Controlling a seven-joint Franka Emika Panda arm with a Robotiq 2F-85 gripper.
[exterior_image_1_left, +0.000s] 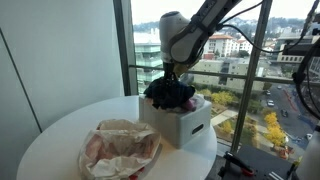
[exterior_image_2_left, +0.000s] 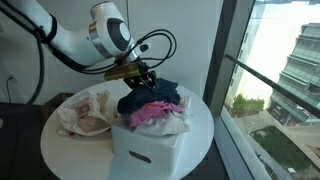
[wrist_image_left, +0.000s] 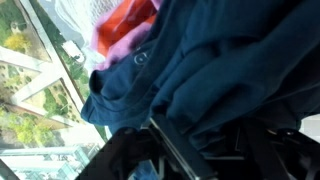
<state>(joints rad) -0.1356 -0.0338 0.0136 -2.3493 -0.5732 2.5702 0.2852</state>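
Here, in an exterior view, the tool (exterior_image_1_left: 171, 80) presses into the blue cloth (exterior_image_1_left: 170, 96) heaped atop the white box (exterior_image_1_left: 188, 126) on the round desk (exterior_image_1_left: 50, 140); a pale bundle (exterior_image_1_left: 120, 150) lies beside the box. In an exterior view, the blue cloth (exterior_image_2_left: 152, 97) lies over pink cloth (exterior_image_2_left: 156, 116), the tool (exterior_image_2_left: 143, 78) upon it. In the wrist view, blue cloth (wrist_image_left: 230, 70) fills the view around the dark fingers (wrist_image_left: 175, 145); whether they grip it I cannot tell.
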